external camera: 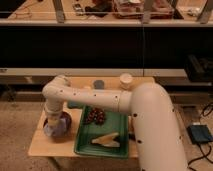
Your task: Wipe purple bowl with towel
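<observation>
A purple bowl [61,126] sits on the left part of a small wooden table [40,145]. A pale towel [50,131] is bunched over the bowl's front left rim. My white arm reaches from the lower right across the table, and my gripper [52,120] points down into the bowl, holding the towel. The wrist hides the fingers.
A green tray [85,142] lies right of the bowl, holding dark grapes [95,116] and a pale banana-like piece [106,141]. A white cup [126,81] and a grey cup [99,84] stand at the table's back edge. A dark counter runs behind.
</observation>
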`<state>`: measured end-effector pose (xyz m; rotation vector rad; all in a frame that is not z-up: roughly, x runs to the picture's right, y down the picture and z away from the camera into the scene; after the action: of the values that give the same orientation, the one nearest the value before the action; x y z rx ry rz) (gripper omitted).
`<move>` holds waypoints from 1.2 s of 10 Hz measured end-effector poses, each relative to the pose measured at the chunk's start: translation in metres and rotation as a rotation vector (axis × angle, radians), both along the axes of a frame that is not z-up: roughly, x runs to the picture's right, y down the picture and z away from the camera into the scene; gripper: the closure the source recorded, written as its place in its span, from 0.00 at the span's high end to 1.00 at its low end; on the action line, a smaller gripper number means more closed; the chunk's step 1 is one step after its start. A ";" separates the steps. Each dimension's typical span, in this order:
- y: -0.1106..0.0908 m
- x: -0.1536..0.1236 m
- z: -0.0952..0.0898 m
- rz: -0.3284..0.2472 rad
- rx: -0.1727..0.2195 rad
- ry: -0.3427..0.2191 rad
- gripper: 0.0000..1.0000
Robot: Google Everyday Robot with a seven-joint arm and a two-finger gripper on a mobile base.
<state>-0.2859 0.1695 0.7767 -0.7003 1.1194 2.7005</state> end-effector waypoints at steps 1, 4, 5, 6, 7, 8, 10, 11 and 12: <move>0.003 0.010 0.004 0.010 -0.010 0.013 0.00; 0.012 0.027 0.016 0.030 -0.039 0.049 0.00; 0.012 0.032 0.020 0.040 -0.045 0.062 0.00; 0.013 0.040 0.025 0.052 -0.052 0.077 0.00; 0.011 0.045 0.028 0.063 -0.052 0.088 0.00; 0.000 0.054 0.034 0.086 -0.047 0.109 0.00; -0.015 0.058 0.042 0.103 -0.035 0.121 0.00; -0.026 0.053 0.045 0.108 -0.026 0.116 0.00; -0.032 0.049 0.045 0.111 -0.020 0.111 0.00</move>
<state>-0.2373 0.1373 0.8214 -0.6401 1.1673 2.8567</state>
